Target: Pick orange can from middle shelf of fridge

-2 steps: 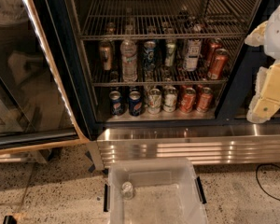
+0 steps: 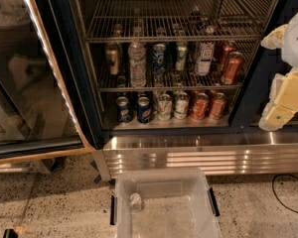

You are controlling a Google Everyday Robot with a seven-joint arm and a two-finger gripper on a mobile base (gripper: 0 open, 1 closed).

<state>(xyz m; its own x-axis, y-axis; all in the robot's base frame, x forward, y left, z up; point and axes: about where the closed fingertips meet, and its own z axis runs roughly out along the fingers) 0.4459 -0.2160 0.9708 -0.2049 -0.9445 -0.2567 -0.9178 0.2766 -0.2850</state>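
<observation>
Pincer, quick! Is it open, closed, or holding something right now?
Pincer: at the right edge of the view, far from the orange can; open.

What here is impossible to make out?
1. Camera view: the cream-and-white gripper, at the right edge beside the black-framed fridge, is cut off by the picture edge.
2. The dull copper-orange can, left on the middle wire shelf: label too small to read.
3. Back-row cans: hidden by the front row.
4. Small round thing in the clear plastic bin: too small to name.
</observation>
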